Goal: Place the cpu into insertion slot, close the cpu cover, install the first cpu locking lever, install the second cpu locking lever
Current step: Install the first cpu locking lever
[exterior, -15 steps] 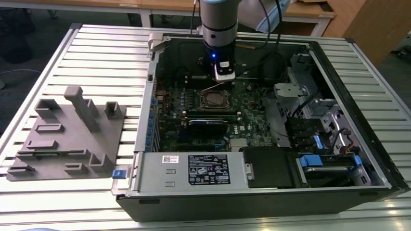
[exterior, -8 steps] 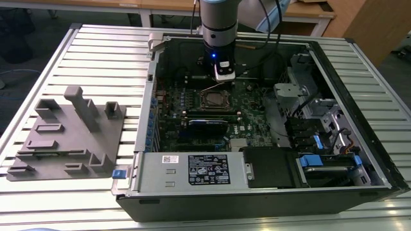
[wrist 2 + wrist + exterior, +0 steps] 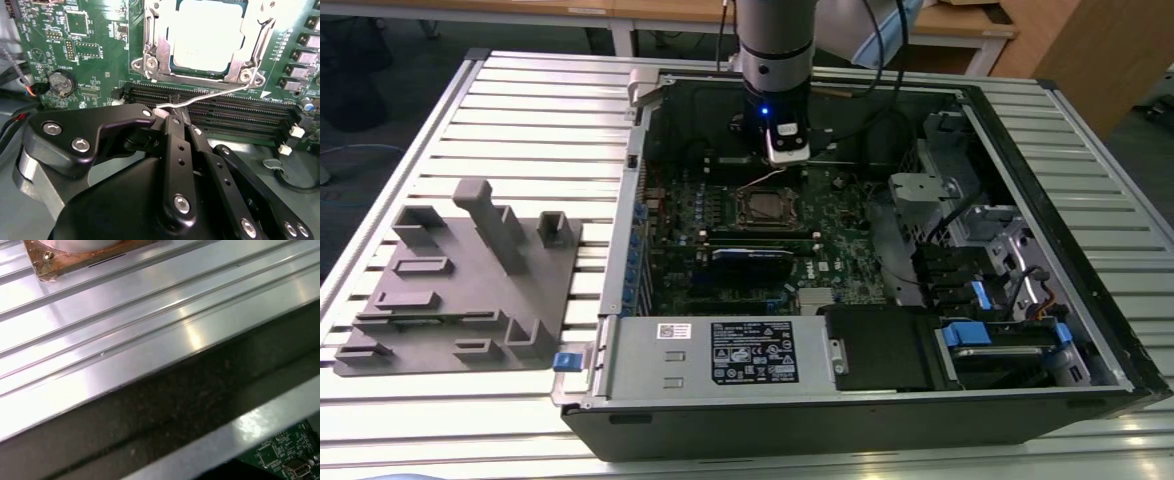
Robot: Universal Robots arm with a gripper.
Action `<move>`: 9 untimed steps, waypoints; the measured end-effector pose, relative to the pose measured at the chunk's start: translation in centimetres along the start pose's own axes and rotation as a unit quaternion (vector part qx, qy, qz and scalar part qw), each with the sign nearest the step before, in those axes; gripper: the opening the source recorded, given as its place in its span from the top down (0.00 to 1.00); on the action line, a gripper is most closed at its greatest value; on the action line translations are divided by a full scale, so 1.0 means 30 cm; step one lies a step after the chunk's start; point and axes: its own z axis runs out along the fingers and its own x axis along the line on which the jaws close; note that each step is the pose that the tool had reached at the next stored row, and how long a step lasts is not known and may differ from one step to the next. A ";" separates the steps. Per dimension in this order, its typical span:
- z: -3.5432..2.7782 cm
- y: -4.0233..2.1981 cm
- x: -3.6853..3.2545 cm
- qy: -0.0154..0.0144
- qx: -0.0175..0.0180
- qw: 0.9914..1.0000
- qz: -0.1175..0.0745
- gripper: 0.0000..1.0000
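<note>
- Your gripper (image 3: 175, 116) has its fingers (image 3: 172, 150) drawn right together, tips touching the free end of a lever (image 3: 215, 96). I can't tell if the wire is actually pinched or you're just pressing on it with closed tips.
- My guess is closed fingers make sense here: a wire that thin wants a narrow point on it, not a wide grab.
- The lever runs from your tips to the near corner of the slot (image 3: 767, 208), where it hooks in. It lies loose across the long black memory slots (image 3: 235, 112) just beside the slot, so it looks to me like it isn't latched yet.
- The cpu (image 3: 207, 35) is sitting in the slot, flat, with its pale top showing.
- The cover (image 3: 159, 52) is down around it, and the cpu shows through its window. So seating and closing look done, and you're on the lever part.
- Further out from the slot, a coin battery (image 3: 61, 82) sits on the green board (image 3: 95, 30), well apart from your work.
- In the exterior view the arm comes straight down just behind the slot, inside the open case (image 3: 1067, 200).
- A grey fixture (image 3: 454, 280) sits outside the case, far from the slot, on the slatted table (image 3: 125, 315).
</note>
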 end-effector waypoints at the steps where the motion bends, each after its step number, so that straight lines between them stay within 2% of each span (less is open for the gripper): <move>1: -0.005 0.001 0.000 0.000 0.000 1.000 0.000 0.89; 9: -0.051 0.009 -0.004 0.000 -0.001 1.000 0.000 0.89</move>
